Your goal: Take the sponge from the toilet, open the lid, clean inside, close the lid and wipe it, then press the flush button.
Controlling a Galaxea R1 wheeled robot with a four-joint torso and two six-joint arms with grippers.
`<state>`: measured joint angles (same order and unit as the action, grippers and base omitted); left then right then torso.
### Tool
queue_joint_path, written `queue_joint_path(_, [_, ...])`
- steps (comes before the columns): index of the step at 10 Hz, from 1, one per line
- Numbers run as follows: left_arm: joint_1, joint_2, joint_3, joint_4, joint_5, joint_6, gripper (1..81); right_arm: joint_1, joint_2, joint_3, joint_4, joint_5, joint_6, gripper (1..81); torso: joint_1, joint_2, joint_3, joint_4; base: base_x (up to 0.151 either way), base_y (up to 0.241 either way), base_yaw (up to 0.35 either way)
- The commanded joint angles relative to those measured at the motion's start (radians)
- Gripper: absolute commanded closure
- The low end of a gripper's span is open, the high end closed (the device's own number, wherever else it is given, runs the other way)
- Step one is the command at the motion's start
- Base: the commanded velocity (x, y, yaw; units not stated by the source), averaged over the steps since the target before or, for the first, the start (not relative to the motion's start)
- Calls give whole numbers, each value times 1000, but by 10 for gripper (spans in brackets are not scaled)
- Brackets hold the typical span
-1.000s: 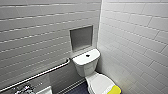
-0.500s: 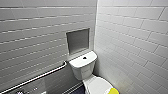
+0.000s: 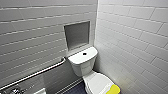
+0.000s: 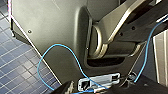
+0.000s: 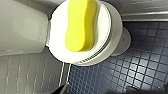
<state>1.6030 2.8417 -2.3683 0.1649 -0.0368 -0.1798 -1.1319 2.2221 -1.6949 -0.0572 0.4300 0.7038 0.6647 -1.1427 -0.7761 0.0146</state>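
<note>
Head view: toilet [image 3: 85, 67] sits in the corner, with the right wall tight beside it. A rail [image 3: 37, 72] and niche [image 3: 77, 34] are on the left wall. Button [image 3: 84, 53] is mid-tank.

Left wrist view: a blue cable [image 4: 62, 53] over my own chassis. The left gripper is open and empty.

Right wrist view: sponge [image 5: 80, 23] lies flat on the closed lid [image 5: 57, 42], with open floor [image 5: 140, 62] beside the bowl. The right gripper is open and empty.

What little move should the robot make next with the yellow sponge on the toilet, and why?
Probably bring the right arm down toward the sponge. It lies flat and untouched on the closed lid, ahead of and below that wrist camera, and opening the lid first would tip it off.
</note>
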Motion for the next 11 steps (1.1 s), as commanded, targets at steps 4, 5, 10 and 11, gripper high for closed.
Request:
queue_joint_path(4, [59, 16, 12, 13, 71, 8, 10, 195, -51, -21, -6, -39, 55, 10, 29, -41, -39, 0, 0, 0, 0])
queue_joint_path(5, [68, 21, 12, 15, 71, 8, 10, 229, -43, -27, -6, -63, 62, 10, 29, -40, -40, 0, 0, 0, 0])
queue_joint_path(10, [114, 50, 12, 33, 67, 13, 10, 292, 53, -139, -12, -140, 72, 10, 128, -193, -41, 0, 0, 0, 0])
queue_joint_path(11, [116, 50, 12, 33, 67, 13, 10, 292, 62, -150, -13, -140, 72, 10, 148, -225, -41, 0, 0, 0, 0])
